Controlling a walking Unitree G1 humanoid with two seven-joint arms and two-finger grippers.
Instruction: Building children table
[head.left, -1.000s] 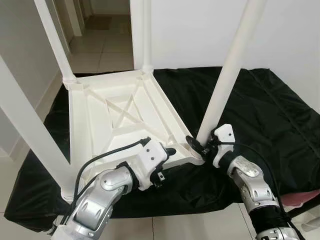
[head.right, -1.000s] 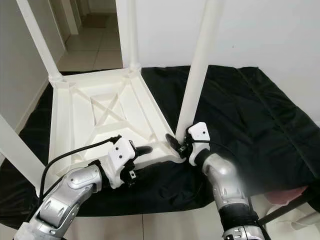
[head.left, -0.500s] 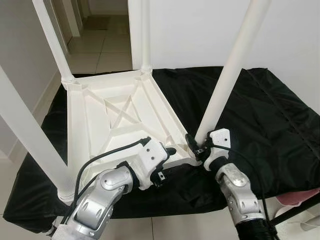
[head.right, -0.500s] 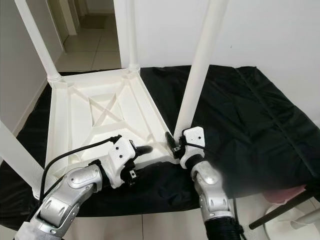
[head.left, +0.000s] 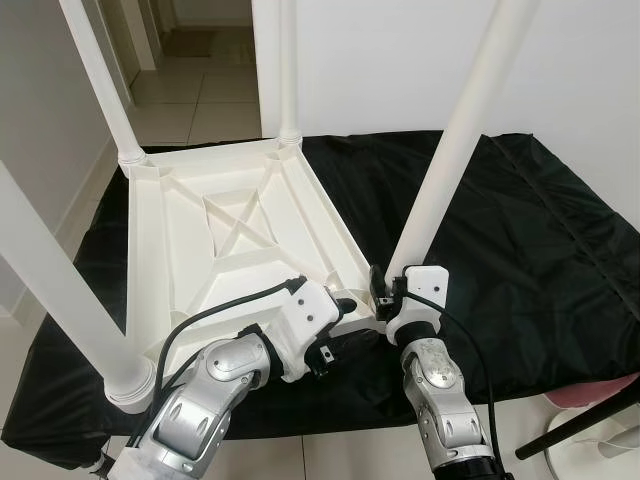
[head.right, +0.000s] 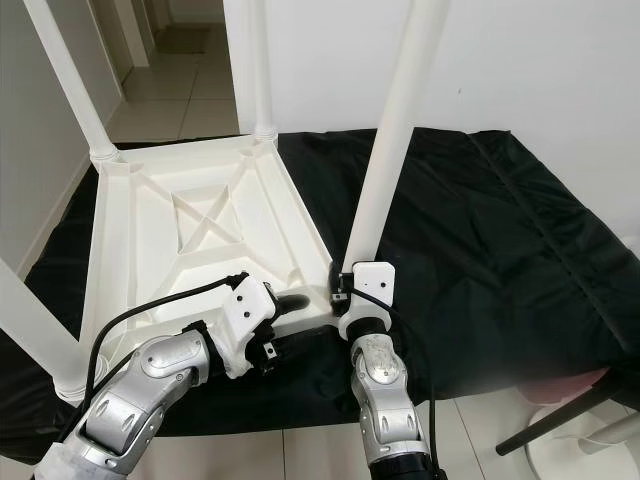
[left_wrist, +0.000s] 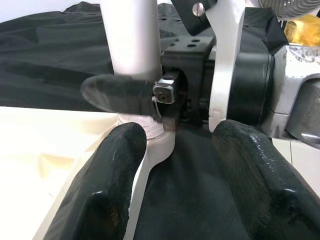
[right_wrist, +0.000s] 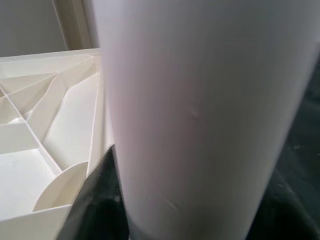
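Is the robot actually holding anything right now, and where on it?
Yes. The right end effector grips the white table leg at its base, by the upturned tabletop. The left end effector is open at the tabletop's corner, holding nothing.

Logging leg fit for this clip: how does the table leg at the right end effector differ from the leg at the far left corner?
The near-right leg leans to the right; the far-left leg also tilts, toward the left. The right end effector grips the near-right leg at its base; nothing touches the far-left leg. The near-right leg looks thicker, being closer. Both are white round legs set in corners of the upturned tabletop.
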